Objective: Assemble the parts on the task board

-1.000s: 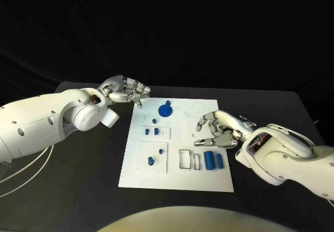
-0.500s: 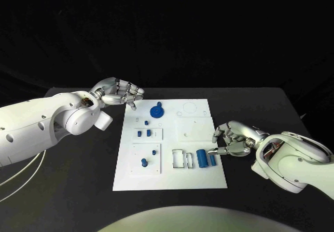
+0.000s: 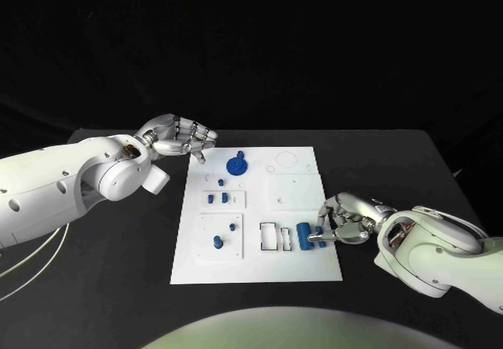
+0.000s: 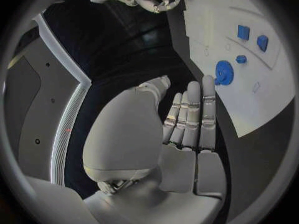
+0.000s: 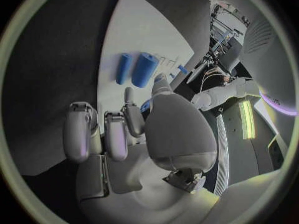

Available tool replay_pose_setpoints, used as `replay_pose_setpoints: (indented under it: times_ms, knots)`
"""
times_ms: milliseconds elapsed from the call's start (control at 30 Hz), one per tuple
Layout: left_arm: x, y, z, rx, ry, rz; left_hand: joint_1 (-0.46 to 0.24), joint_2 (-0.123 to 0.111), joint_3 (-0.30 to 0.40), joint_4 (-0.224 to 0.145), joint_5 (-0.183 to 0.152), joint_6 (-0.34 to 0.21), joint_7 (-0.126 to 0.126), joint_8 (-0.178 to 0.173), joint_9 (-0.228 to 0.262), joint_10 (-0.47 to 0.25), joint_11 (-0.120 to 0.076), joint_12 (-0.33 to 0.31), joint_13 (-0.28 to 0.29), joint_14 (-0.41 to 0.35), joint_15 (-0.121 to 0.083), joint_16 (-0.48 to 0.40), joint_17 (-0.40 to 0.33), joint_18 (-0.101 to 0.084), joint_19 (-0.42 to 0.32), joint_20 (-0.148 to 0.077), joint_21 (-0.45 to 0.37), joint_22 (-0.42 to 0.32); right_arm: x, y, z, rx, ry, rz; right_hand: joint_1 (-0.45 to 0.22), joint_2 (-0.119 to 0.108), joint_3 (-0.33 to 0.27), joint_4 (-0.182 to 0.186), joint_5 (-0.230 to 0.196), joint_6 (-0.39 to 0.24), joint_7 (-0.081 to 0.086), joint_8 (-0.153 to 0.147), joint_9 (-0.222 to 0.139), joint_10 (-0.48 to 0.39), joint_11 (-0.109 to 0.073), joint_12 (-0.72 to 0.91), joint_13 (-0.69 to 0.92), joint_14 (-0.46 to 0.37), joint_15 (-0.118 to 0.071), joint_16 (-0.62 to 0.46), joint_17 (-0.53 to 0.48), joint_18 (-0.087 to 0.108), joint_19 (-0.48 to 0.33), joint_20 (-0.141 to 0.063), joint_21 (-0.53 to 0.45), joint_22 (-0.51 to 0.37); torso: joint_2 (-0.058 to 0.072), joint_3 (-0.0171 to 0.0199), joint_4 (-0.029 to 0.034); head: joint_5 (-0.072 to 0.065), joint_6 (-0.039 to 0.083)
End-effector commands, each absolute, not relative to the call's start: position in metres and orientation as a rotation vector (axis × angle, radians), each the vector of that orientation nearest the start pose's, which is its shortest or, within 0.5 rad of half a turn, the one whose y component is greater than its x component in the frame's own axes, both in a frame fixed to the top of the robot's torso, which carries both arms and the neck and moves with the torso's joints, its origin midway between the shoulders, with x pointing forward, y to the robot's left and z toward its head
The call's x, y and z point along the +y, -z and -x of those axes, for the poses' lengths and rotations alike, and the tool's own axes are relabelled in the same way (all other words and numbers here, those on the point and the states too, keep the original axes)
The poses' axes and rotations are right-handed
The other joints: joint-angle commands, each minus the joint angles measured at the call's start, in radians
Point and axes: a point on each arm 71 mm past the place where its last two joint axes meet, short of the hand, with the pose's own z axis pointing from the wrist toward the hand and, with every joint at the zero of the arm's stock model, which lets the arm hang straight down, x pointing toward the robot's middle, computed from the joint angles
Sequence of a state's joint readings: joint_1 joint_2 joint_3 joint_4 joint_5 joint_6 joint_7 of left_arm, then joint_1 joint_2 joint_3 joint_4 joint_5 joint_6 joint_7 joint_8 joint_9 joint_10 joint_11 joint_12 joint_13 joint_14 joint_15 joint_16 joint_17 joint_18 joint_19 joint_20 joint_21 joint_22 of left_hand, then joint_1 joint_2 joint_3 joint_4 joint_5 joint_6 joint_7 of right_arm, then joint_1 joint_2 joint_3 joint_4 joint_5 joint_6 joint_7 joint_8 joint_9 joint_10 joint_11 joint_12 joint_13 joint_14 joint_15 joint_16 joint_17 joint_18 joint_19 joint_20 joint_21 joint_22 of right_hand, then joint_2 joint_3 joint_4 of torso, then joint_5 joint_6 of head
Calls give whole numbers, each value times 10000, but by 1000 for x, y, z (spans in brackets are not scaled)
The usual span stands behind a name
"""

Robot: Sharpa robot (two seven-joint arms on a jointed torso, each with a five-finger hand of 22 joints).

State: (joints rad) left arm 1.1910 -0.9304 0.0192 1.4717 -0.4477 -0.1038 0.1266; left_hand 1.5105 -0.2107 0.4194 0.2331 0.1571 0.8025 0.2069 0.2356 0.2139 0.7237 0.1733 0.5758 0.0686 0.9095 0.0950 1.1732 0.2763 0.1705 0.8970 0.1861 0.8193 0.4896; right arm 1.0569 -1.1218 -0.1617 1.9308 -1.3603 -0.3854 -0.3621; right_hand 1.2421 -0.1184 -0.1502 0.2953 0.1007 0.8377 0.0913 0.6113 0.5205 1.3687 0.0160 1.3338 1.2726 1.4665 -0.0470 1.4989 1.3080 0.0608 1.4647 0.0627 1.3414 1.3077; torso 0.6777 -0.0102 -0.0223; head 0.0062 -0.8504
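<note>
We saw the flat white rectangular task board lying in the middle of the black desk, with small blue plastic parts spread over it. A round blue disc with a knob sat near the board's far end, two small blue blocks lay below it, and two further small blue pieces rested on a raised white square nearer us. Our right hand hung at the board's right edge, its fingers curled in beside two lying blue cylinders; whether it touched or gripped them we could not tell. Our left hand hovered by the board's far left corner, fingers curled with nothing in them.
</note>
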Motion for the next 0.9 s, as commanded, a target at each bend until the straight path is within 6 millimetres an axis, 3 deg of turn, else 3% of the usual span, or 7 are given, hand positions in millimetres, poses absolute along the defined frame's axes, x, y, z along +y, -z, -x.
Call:
replay_pose_setpoints:
  times_ms: [33,300,467,900]
  knots:
    - [253,176,-494,17622,13079,7465,-120,19,6,-53,18,-61,305,50,-16,-48,16,59,2,-6,33,-50,-11,134,27,34,-64,-9,-225,254,-355,19918,-5705,-892,-142,49,-43,9,63,95,-13,-46,-24,66,-12,45,31,723,-56,76,998,-213,572,-91,69,2114,3,-4,-4,14,-18]
    - [253,176,-494,17624,13087,7460,-114,24,13,-60,21,-59,304,55,-16,-49,15,64,2,-7,31,-51,-11,135,29,33,-66,-10,-217,260,-353,19975,-5768,-744,-267,110,-39,12,64,200,-37,-65,-57,87,-33,51,58,729,-73,91,1029,-223,585,-106,130,2127,15,4,-21,25,-32]
    - [253,176,-494,17632,13092,7457,-114,24,13,-60,21,-59,304,55,-16,-49,15,64,2,-7,31,-51,-11,135,29,33,-66,-10,-209,261,-353,19881,-5852,-635,-321,196,-10,6,66,261,-52,-79,-77,116,-47,73,100,738,-83,111,1076,-234,599,-116,196,2142,20,9,3,22,-45]
    - [254,176,-493,17638,13070,7469,-114,24,13,-60,21,-59,304,55,-16,-49,15,64,2,-7,31,-51,-11,135,29,33,-66,-10,-202,268,-355,20063,-5423,-33,-316,242,9,0,63,301,-63,-81,-85,149,-56,105,147,745,-90,126,1109,-243,610,-122,245,2153,14,-5,-6,46,-110]
